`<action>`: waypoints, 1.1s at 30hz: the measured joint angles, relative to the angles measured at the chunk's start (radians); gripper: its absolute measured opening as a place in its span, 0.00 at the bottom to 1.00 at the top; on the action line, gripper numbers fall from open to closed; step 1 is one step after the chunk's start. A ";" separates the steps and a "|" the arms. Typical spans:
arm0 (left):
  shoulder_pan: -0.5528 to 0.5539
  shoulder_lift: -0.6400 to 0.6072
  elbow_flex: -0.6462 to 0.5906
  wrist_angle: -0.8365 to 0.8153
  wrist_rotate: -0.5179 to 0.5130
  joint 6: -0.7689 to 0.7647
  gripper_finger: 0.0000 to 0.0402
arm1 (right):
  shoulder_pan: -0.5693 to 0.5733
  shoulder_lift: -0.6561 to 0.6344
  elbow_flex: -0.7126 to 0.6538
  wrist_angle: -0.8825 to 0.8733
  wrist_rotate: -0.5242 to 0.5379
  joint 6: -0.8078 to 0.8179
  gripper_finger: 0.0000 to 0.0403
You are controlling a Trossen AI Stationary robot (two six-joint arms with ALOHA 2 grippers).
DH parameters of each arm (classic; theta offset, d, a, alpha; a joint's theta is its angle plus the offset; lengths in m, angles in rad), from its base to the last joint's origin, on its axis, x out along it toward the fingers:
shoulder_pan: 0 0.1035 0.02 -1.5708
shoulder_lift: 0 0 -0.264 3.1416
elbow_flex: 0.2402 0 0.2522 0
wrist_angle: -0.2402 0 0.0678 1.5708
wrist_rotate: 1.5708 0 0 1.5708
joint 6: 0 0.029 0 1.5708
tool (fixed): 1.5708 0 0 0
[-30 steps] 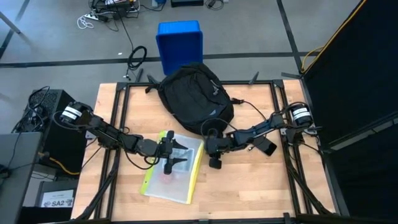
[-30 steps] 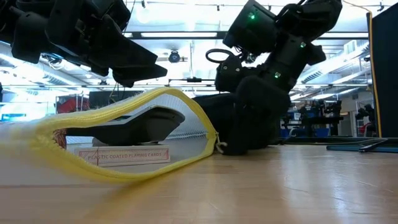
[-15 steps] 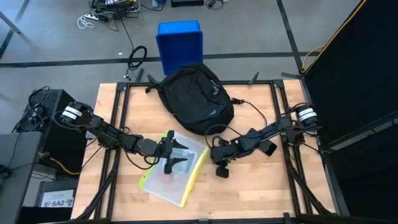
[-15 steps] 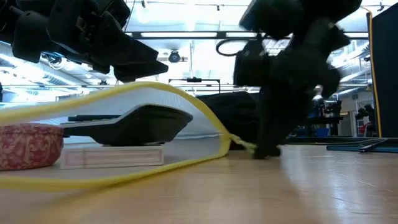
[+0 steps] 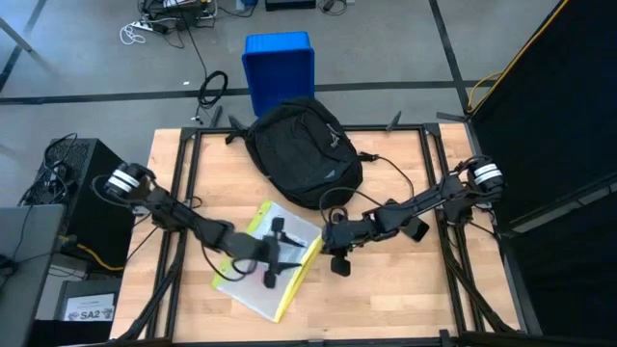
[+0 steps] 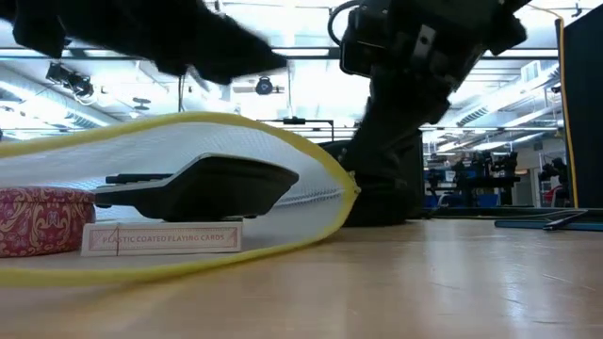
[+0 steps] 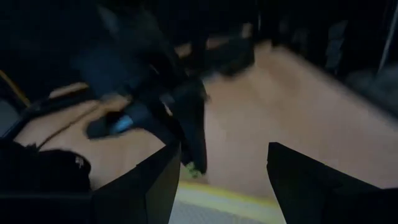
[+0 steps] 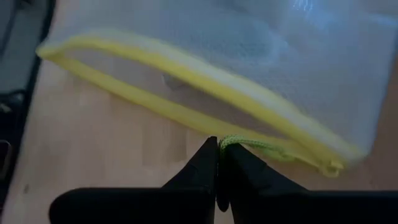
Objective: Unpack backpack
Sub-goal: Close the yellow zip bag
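Note:
The black backpack lies on its back at the table's far middle. In front of it lies a white mesh pouch with yellow edging, resting flat on the wood; inside show a black gadget, a card box and a red patterned tin. My right gripper is shut at the pouch's right corner on a yellow-green cord. My left gripper hovers open just above the pouch, its fingers wide apart with nothing between them. My right gripper pinches the free end of the thin yellow-green pull cord between its two fingertips. The fingers slant down from the table's right side. The cord runs from the fingertips to the zipper end at the pouch's yellow edge, while the pouch stays on the table.
A blue plastic bin stands on the floor beyond the table's far edge. Black frame rails run along the table's left and right sides. Bare wood lies near the front right.
My right gripper has risen at the pouch's right corner, and the pouch has slid and turned toward the near edge. My left gripper has moved toward the table's right and near edge over the pouch, rolling a little, still open.

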 joint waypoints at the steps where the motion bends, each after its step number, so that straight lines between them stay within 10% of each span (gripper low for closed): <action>1: -0.001 0.030 0.038 -0.053 -0.017 0.015 0.52 | -0.004 0.000 0.000 0.001 -0.006 0.000 0.00; 13: 0.000 0.264 0.332 -0.297 -0.137 0.127 0.52 | -0.010 -0.001 0.001 0.017 -0.101 -0.010 0.00; 33: 0.004 0.303 0.352 -0.328 -0.243 0.160 0.52 | -0.029 -0.003 0.003 0.076 -0.211 -0.009 0.00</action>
